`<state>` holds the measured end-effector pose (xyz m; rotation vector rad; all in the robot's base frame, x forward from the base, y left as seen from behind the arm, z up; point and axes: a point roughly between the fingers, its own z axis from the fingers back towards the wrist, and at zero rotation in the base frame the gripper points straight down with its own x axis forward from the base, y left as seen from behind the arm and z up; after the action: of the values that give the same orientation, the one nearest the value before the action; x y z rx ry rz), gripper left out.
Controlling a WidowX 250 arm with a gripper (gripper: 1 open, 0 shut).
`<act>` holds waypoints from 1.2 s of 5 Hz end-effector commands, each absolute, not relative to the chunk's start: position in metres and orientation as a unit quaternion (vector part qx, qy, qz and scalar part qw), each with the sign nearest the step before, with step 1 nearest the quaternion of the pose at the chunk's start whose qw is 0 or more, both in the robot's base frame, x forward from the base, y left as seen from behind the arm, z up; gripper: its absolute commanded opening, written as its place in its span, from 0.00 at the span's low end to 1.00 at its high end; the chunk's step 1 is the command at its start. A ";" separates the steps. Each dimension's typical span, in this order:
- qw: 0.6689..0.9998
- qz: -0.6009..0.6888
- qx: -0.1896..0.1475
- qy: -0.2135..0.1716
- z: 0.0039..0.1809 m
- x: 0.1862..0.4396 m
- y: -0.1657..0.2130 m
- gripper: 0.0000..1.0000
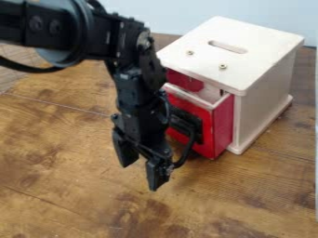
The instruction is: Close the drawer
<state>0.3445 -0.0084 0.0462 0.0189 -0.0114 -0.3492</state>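
By cabinet (248, 70): red drawer (221, 124) slightly out, gripper (143, 167) in front, fingers spread apart.

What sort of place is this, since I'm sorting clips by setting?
Probably a robot test bench or lab tabletop: a black jointed robot arm reaches over a brown wood-plank surface, beside a cream-white slotted cabinet with a red drawer, which looks like a practice prop.

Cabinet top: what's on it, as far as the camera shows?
The top of the cream-white cabinet has a slot and two small brass-coloured fittings. Its left front edge is partly behind the arm, so anything there can't be seen.
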 end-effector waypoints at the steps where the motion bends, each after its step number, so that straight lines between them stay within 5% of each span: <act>1: 0.985 -0.164 0.017 -0.042 0.062 0.369 -0.009 1.00; 6: 0.991 -0.114 0.023 -0.059 0.069 0.383 0.001 1.00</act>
<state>0.3708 -0.0048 0.0465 0.0346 -0.0402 -0.2457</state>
